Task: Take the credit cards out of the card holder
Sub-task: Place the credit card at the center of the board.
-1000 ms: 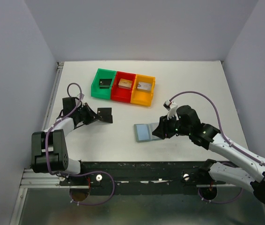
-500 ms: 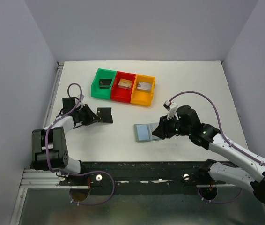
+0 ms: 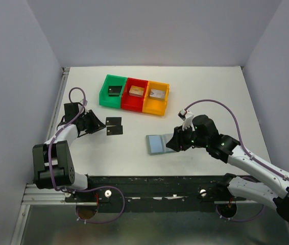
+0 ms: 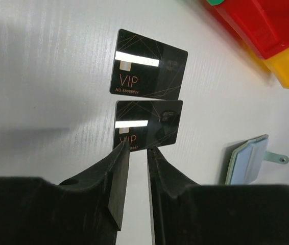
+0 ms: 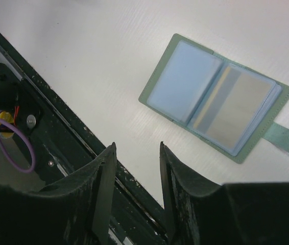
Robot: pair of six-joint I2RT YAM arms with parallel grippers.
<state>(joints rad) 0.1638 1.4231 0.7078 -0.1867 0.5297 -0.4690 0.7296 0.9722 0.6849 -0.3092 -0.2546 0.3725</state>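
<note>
Left gripper (image 4: 136, 152) is barely cracked open. There's a thin slit with bare table (image 3: 211, 87) showing through it and nothing pinched. Its fingertips (image 4: 120, 150) sit right at the closest edge of the near black card (image 4: 149, 120), which lies flat; can't tell if they actually touch it. The far black card (image 4: 149, 71) lies just beyond, with a small gap between the two. The left arm is stretched low along the table's left side, pointing right.

Toward the back, well apart from the cards, are the green bin (image 3: 103, 94), red bin (image 3: 126, 99) and orange bin (image 3: 152, 107) in a row.

The card holder (image 5: 183, 84) lies open and flat near the front, pockets up, with a silvery card (image 5: 241, 109) in one pocket. There's open tabletop between it and the black cards.

Right gripper (image 5: 137, 148) is roughly half open and empty, angled down above the holder's right half, close to the front rail (image 5: 27, 120).
</note>
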